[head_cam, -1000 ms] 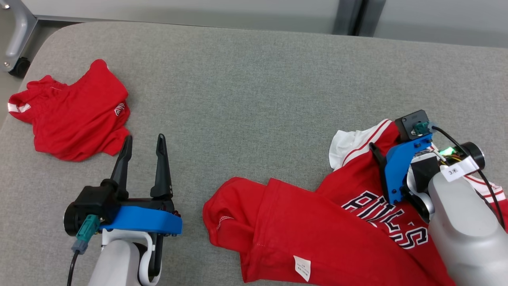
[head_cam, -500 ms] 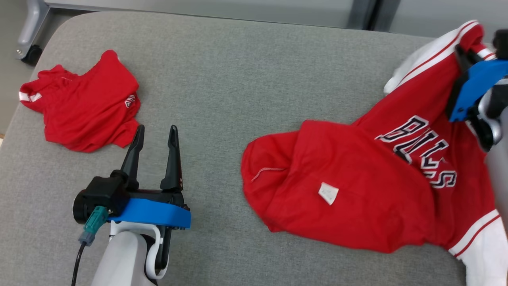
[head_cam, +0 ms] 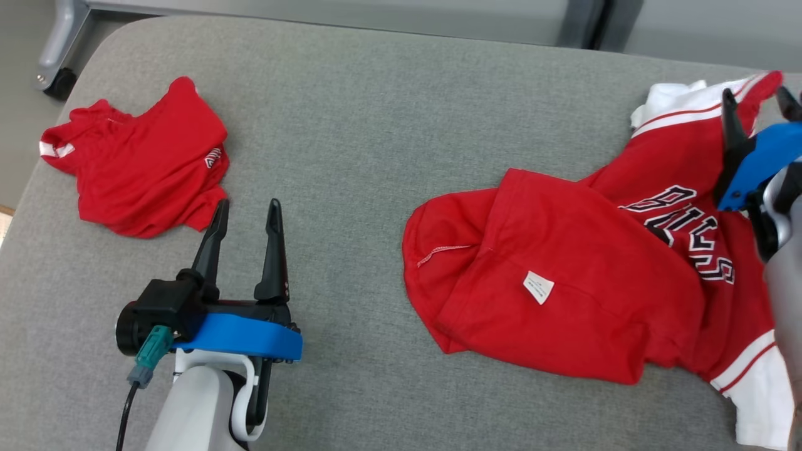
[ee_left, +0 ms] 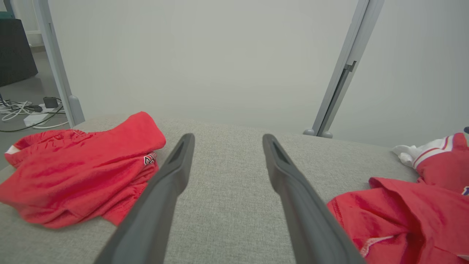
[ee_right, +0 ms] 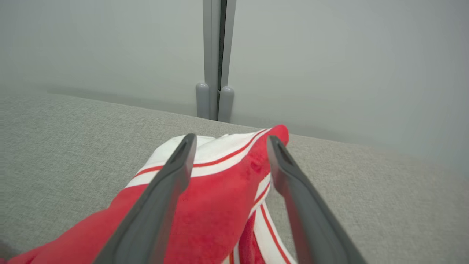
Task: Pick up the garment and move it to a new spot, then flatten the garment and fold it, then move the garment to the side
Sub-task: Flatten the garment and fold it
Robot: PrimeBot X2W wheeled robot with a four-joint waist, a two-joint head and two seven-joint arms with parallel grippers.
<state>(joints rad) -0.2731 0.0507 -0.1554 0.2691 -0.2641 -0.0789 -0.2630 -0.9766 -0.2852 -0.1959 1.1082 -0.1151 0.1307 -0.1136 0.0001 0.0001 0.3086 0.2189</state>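
now: two red garments, two grippers, one grey surface

two garments lie on the grey padded surface [head_cam: 376,125], well apart. the jersey [head_cam: 595,294] sits on the right side and is the larger one. a small red garment [head_cam: 144,169] lies crumpled at the far left, near the rounded corner. the jersey carries one white label [head_cam: 537,287] on a turned-over flap, and dark-outlined lettering on its chest.

the jersey's long axis runs left to right, tilting a little toward the far right. its stitched hem end points left. its two white-and-red striped sleeves are at the right, one at the far right and one at the near right edge. the lettering runs from far to near.

the left gripper [head_cam: 247,207] hovers over bare surface, fingers spread and empty, pointing away from the robot. it sits between the two garments, just near of the small one. the left wrist view shows this left gripper [ee_left: 227,139] with the small red garment [ee_left: 80,176] on the left and the jersey [ee_left: 403,216] on the right.

the right gripper [head_cam: 755,94] is over the far-right sleeve. in the right wrist view the right gripper [ee_right: 231,138] has its fingers spread wide, released, and the jersey [ee_right: 212,205] lies below them, unpinched.
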